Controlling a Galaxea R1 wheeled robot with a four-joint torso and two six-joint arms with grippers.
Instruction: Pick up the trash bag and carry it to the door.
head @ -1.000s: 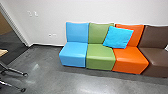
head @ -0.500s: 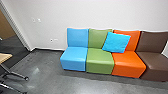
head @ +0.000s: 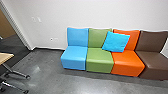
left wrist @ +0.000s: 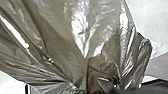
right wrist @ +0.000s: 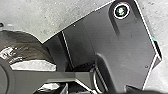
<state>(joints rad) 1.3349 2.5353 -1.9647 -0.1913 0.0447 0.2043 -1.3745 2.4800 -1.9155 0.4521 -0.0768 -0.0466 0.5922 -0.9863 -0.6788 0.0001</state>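
Bag was near, close to left wrist, folds drawn together. Could not tell whether either gripper was wide, narrow or holding. Looked thin, soft, slippery; probably light, easily torn. Gathered folds seemed best hold, not loose side.

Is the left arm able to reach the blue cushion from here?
Probably not: the cushion leans on the seats, beyond a stretch of floor, and the trash bag bunches close before the left wrist camera.
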